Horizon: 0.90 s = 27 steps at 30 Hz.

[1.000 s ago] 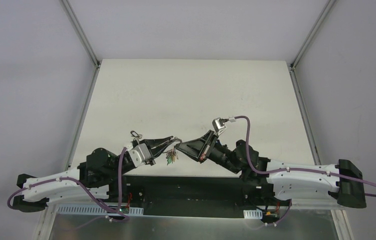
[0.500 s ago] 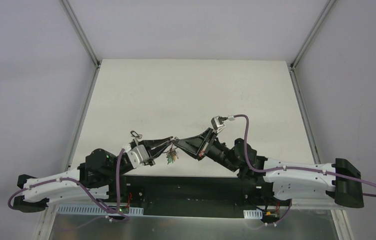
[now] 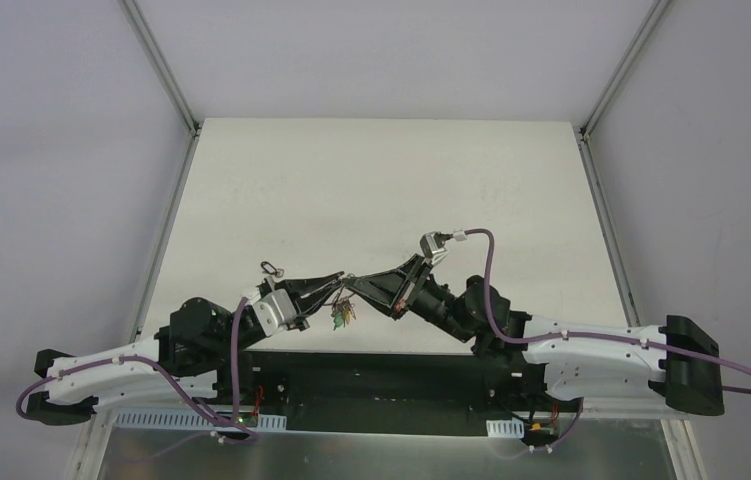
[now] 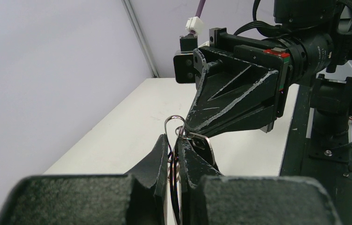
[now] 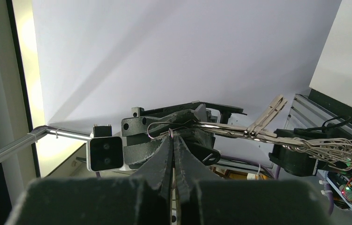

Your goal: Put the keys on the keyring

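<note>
My left gripper (image 3: 338, 282) (image 4: 173, 139) is shut on the keyring (image 4: 174, 161), a thin dark ring clamped edge-on between its fingers, with a silver wire loop (image 4: 173, 122) sticking out above them. A bunch of coloured-cap keys (image 3: 341, 316) hangs under it. My right gripper (image 3: 354, 286) (image 5: 172, 137) is shut tip to tip against the left one, pinching a thin flat key. A silver key with a black head (image 4: 203, 143) shows at its fingertips beside the ring. The blue-capped key is at the right edge of the right wrist view.
A small metal item (image 3: 270, 268) lies on the white table (image 3: 391, 190) just left of the grippers. A long silver clip (image 5: 244, 129) with several wire rings (image 5: 328, 147) reaches right in the right wrist view. Black arm bases line the near edge.
The right arm has edged left and slightly forward, bringing its fingertips tighter against the left gripper's. The left arm has barely moved.
</note>
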Available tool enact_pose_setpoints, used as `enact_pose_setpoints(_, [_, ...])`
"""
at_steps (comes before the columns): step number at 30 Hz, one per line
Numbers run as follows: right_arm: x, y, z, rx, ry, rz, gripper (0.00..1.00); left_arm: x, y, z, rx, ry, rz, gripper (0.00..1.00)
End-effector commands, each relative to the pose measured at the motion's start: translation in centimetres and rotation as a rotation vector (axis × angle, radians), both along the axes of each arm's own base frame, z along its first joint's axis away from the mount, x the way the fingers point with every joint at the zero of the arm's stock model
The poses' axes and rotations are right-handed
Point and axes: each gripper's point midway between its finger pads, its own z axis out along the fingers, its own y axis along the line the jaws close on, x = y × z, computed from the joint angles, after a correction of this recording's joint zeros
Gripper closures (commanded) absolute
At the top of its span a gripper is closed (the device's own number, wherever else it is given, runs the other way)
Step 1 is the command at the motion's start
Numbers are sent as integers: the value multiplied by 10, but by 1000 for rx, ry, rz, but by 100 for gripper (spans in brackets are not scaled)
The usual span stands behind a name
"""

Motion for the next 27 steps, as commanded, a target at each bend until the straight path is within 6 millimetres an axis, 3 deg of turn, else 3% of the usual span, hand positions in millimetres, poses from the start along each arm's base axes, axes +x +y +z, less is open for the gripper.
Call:
enact_pose_setpoints(1, [0, 1, 35, 101, -9, 11, 100, -8, 1, 23, -82, -40, -42, 100])
enact_pose_setpoints(17, [-1, 4, 41, 111, -41, 26, 100, -8, -6, 18, -60, -24, -51, 100])
enact_pose_setpoints(27, [-3, -10, 61, 123, -134, -7, 100, -10, -10, 10, -47, 11, -70, 100])
